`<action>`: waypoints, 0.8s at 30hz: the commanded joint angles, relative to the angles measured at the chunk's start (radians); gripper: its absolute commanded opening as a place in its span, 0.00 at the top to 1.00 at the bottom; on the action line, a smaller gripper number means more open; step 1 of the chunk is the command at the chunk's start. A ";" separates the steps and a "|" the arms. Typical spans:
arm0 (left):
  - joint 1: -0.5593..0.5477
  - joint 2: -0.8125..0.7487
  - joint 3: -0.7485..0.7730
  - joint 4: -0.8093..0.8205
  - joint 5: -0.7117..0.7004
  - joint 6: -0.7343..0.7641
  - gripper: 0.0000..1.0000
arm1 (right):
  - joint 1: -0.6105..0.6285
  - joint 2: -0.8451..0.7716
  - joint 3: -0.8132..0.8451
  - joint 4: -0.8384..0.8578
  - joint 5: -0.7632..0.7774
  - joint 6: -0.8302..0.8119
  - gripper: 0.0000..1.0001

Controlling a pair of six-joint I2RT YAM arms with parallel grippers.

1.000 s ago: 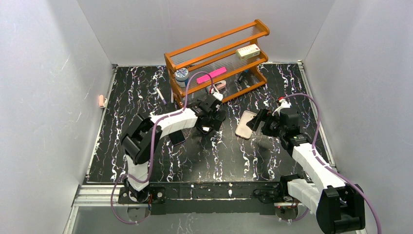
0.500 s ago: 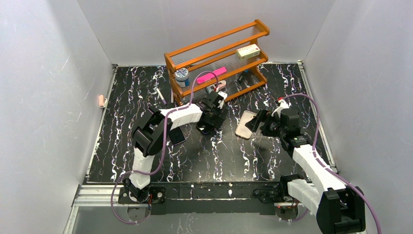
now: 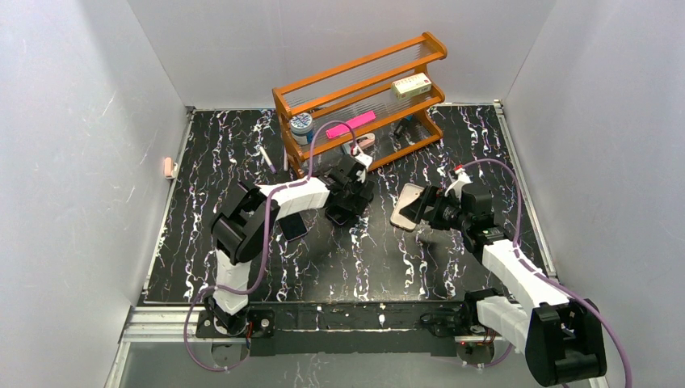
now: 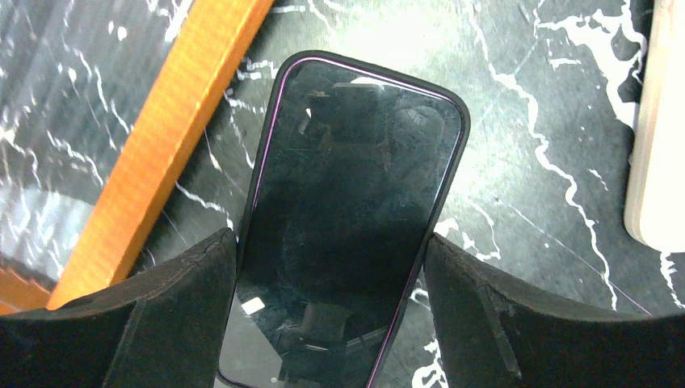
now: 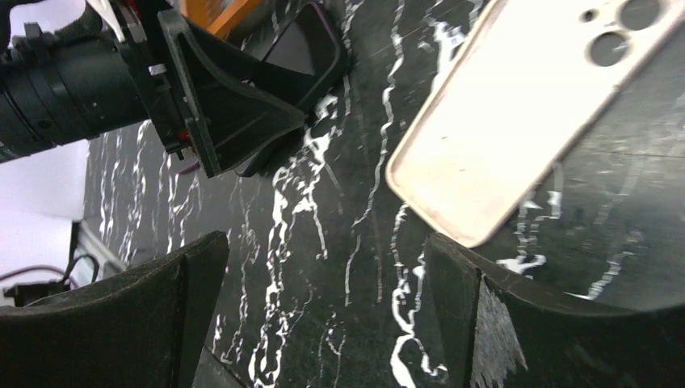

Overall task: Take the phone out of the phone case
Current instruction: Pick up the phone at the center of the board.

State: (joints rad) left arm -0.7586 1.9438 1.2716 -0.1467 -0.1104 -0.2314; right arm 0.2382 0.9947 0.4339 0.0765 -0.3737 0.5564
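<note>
A phone [image 4: 347,194] with a dark screen, in a black case with a purple rim, lies flat on the marbled table beside the rack's foot. My left gripper [image 4: 331,242] straddles its near half, with both pads against the case's long edges. In the top view the left gripper [image 3: 343,208] covers the phone. A beige phone case [image 3: 408,206] lies back up with its camera holes showing, to the right. My right gripper [image 5: 325,250] stands open and empty over bare table, its right finger next to the beige case's [image 5: 525,105] lower corner.
An orange rack [image 3: 363,89] stands behind, holding a pink item, a beige box and a jar; its wooden rail [image 4: 178,129] runs close along the phone's left. A dark flat object [image 3: 292,226] lies left of the left gripper. A pen [image 3: 265,158] lies further back left.
The left jaws have narrowed onto the phone's sides while the left arm shifted a little. The right gripper has edged left toward the beige case, staying open.
</note>
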 commanded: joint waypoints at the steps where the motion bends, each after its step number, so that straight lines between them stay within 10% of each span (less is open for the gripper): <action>1: -0.013 -0.129 -0.087 -0.050 0.059 -0.183 1.00 | 0.086 0.029 -0.021 0.154 -0.033 0.056 0.01; 24: -0.011 -0.325 -0.491 0.543 0.094 -0.795 1.00 | 0.429 0.438 -0.050 0.690 0.069 0.268 0.16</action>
State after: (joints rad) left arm -0.7605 1.6726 0.8196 0.2531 -0.0505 -0.8837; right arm 0.6373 1.3773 0.3454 0.6403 -0.3229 0.7898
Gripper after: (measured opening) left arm 0.745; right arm 0.854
